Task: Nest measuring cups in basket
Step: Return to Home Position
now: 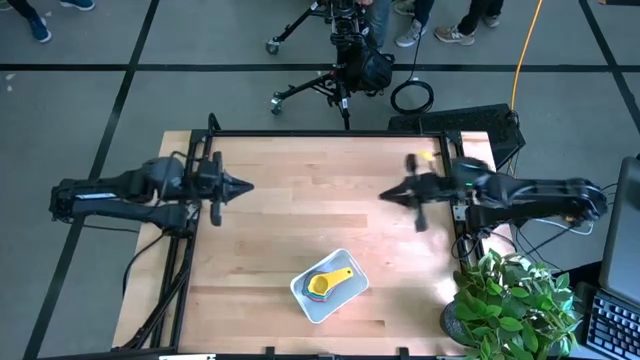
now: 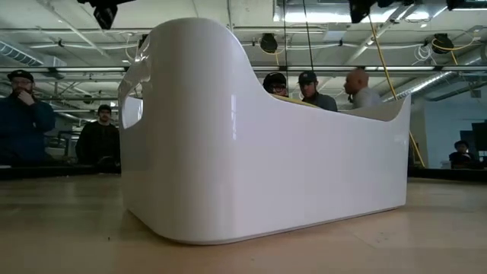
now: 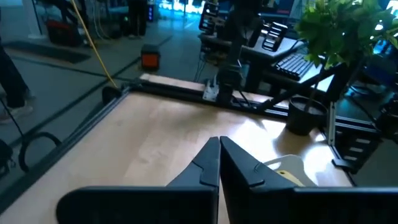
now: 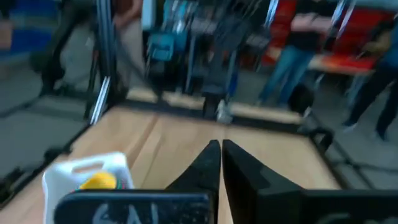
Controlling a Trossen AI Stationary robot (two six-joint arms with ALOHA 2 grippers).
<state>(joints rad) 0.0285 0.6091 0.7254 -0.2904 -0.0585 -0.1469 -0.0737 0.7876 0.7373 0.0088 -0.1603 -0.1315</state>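
**Q:** Lay of things?

**A:** Worktop (image 1: pixel 270 200), pale wood. The basket (image 1: pixel 325 308) sits on its near half, set askew, about midway between my two arms. The measuring cups (image 1: pixel 328 282) are nested inside it, yellow uppermost. The job looks done bar the retreat.

**Q:** Pincers?

**A:** My left pincer (image 1: pixel 245 186) is over the left half and my right pincer (image 1: pixel 385 194) over the right half. Both are well apart from the basket, closed tip to tip, holding nothing.

**Q:** How to finish well?

**A:** My judgement: lift first, then draw each arm back along its own side, with no sweep across the near half where the basket sits. The right arm should mind the potted plant (image 1: pixel 510 300) by its corner. Tips closed, since there is nothing to carry. Slow at the end, so no jolt unseats the stack.
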